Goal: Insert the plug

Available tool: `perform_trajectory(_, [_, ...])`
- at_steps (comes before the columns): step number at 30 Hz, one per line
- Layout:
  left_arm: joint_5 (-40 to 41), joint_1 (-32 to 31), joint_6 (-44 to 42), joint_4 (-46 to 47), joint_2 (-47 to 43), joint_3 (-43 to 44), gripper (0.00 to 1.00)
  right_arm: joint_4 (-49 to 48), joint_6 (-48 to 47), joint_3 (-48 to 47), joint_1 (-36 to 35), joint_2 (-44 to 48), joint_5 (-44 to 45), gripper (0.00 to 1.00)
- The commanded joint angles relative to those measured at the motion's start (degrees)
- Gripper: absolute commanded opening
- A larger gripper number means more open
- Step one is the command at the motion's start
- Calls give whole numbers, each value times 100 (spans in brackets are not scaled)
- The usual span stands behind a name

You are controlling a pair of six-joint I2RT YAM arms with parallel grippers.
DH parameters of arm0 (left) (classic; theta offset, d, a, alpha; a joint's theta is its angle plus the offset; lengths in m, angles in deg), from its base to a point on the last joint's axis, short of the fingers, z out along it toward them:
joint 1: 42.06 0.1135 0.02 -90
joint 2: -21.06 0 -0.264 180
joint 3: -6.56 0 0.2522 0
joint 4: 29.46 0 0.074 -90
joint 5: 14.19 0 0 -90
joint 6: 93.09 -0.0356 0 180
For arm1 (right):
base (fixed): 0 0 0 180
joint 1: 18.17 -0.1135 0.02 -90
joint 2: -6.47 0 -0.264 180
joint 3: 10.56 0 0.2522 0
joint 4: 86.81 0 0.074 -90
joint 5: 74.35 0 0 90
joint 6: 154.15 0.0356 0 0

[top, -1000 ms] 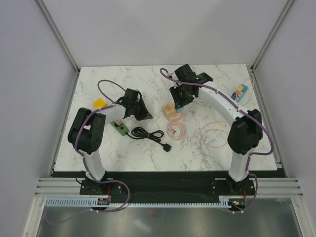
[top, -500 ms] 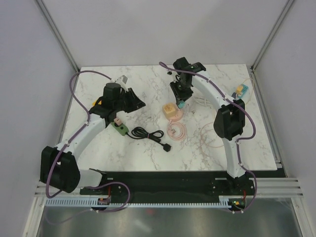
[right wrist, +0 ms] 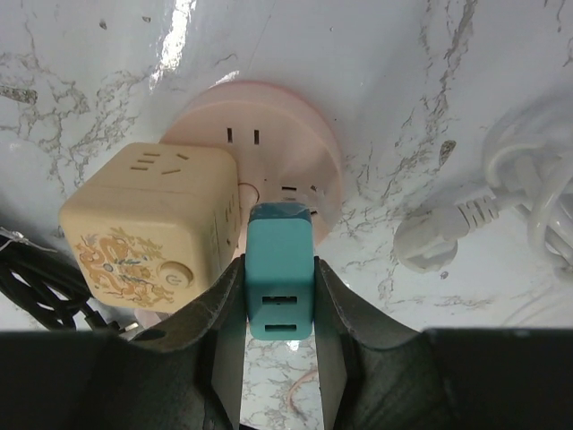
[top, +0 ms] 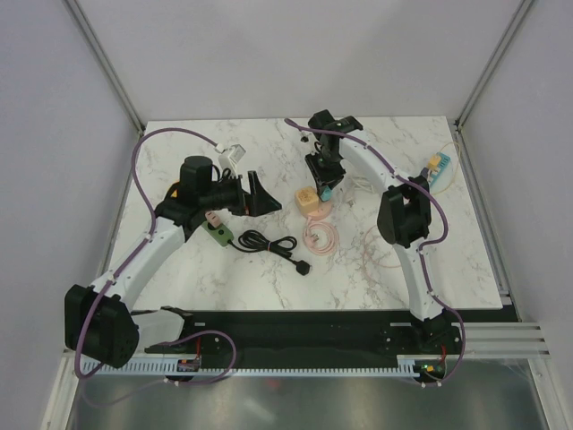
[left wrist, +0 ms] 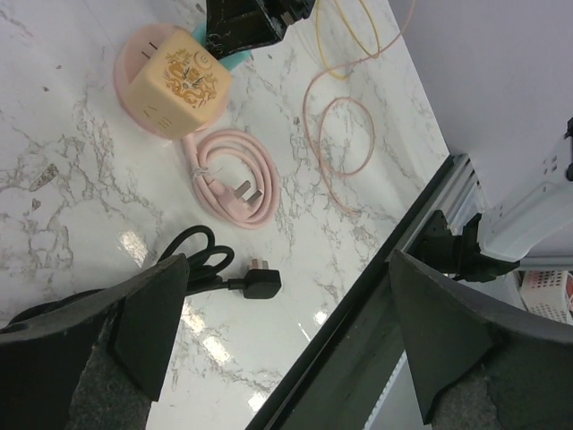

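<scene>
My right gripper (right wrist: pixel 279 269) is closed partway on the teal plug (right wrist: pixel 280 287), one finger pressed flat on each of its long sides. The face turned to my wrist camera carries two small rectangular slots, one above the other, and no lettering that I can read. The plug's far end sits at the top of the pink round socket base (right wrist: pixel 286 134), just beside the cream cube (right wrist: pixel 152 224) standing on that base. Whether its prongs are in a socket I cannot tell, for its body hides them. The cube bears a gold dragon-like ornament and a round button on one face and rows of slots on the others. Any writing on it is too small to make out. To the right of the base, on the marble table (right wrist: pixel 107 54), lie a white plug (right wrist: pixel 439 237) and its coiled white cable. My left gripper (left wrist: pixel 286 269) stands spread to its full width with nothing between the fingers, above the table and touching nothing. Under it I see the black plug (left wrist: pixel 260 285) at the end of a looped black cord (left wrist: pixel 192 246). Farther off are the pink cord coil (left wrist: pixel 235 179) and thin loops of pale wire (left wrist: pixel 345 134). From the top view, a green socket block (top: pixel 218 231) lies just beside the left gripper, towards the near edge of the table.
</scene>
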State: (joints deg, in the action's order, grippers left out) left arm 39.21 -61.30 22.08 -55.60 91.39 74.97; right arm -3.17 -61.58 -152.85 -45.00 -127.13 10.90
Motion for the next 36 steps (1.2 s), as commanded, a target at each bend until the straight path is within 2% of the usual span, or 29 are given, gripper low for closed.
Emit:
perform_trajectory(1, [-155,0,-627,-71,-300,-104,100,69,156,-304,20,-148,-17,0])
perform_trajectory(8, [178,8,-715,-247,-414,-78,100,113,253,-348,55,-394,123,0])
perform_trajectory(13, [47,8,-689,-274,-545,-77,100,69,314,-260,46,-526,185,0])
perform_trajectory(17, [319,8,-724,-300,-695,-122,100,-150,411,-208,55,-562,291,0])
perform_trajectory(25, [329,8,-724,-309,-713,-122,100,-564,385,-76,55,-509,440,0])
perform_trajectory(33, [487,17,-750,-300,-827,-165,100,-1240,411,1013,55,114,423,0])
perform_trajectory(36, [496,17,-750,-300,-810,-131,100,-1574,481,1793,20,351,440,0])
